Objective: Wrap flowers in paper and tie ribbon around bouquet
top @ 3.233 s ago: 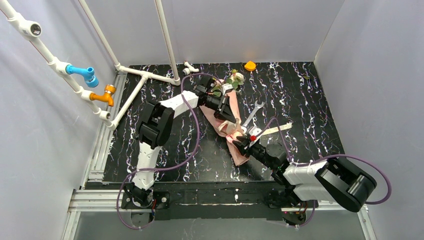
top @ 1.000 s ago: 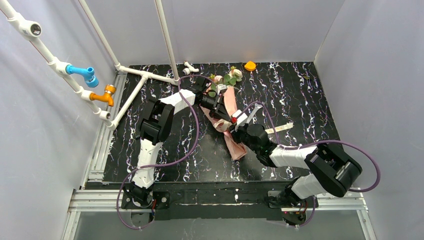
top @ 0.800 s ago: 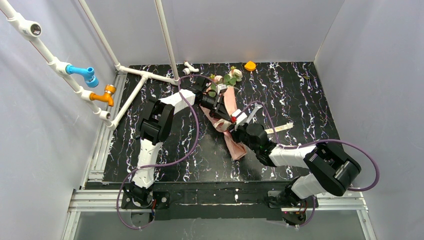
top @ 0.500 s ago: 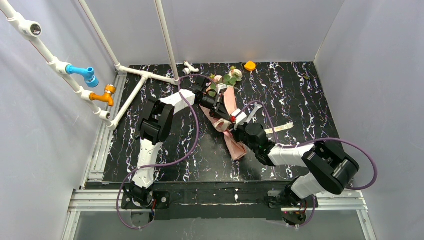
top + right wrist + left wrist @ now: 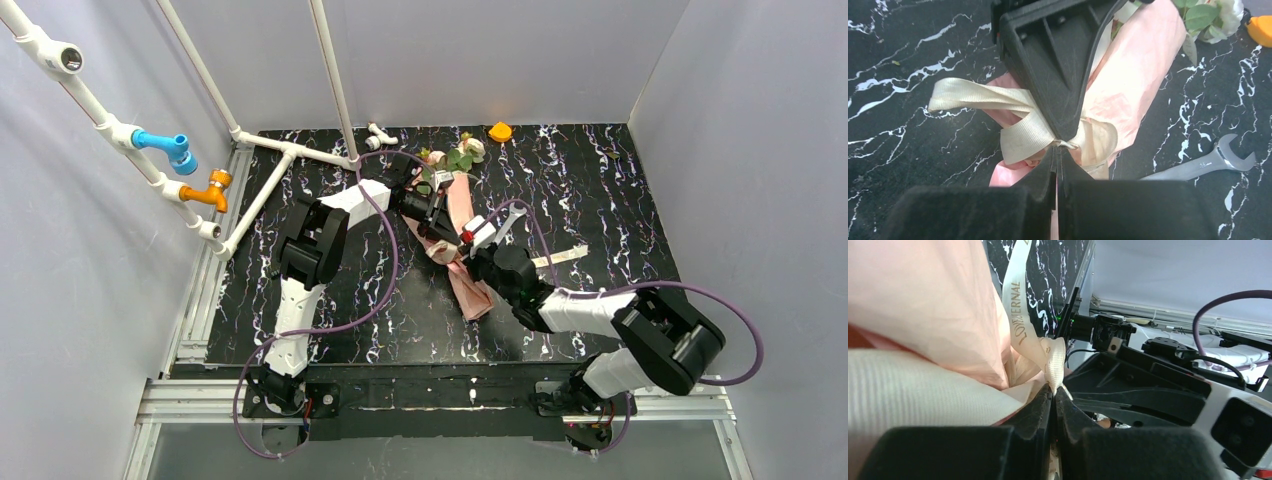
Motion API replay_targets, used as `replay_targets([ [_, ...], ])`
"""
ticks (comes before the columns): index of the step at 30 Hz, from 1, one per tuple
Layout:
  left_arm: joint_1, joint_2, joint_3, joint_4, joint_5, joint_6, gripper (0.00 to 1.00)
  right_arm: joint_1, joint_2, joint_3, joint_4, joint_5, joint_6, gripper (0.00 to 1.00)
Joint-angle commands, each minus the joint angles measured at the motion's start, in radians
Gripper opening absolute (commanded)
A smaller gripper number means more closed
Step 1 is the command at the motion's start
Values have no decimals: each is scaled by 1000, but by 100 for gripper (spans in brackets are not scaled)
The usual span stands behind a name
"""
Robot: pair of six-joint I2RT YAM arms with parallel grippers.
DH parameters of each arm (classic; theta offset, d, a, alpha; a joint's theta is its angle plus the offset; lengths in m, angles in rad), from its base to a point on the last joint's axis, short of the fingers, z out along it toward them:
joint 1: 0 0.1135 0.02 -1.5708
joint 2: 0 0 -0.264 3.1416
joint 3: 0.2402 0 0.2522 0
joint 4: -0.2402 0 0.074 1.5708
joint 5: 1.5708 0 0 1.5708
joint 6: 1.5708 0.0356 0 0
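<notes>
On table [image 5: 600, 170], one bouquet [image 5: 1143, 75], one ribbon [image 5: 1023, 135], one spanner [image 5: 1208, 162]

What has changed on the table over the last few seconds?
The right gripper moved forward and left along the bouquet of roses in pink paper, and closed on the cream fabric ribbon looped around its middle. The blooms swung slightly left. The left gripper stayed shut on that ribbon; the steel spanner did not move.

Pink bouquet [image 5: 462, 203] lying, ribbon [image 5: 1023, 135] (cream) looped.
</notes>
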Motion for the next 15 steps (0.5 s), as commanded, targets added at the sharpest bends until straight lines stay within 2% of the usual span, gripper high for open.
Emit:
replay_targets([
  [1,4,-83,24,-72,-36,68,8,3,-93,0,-31,6,-8,1],
  [4,4,-103,24,-82,-69,94,14,2,-123,5,-101,12,-19,1],
  [11,4,-165,16,-81,-156,133,40,2,-117,7,-139,10,-21,1],
  [15,5,-273,-11,-157,-347,228,46,2,-96,18,-146,13,-18,1],
])
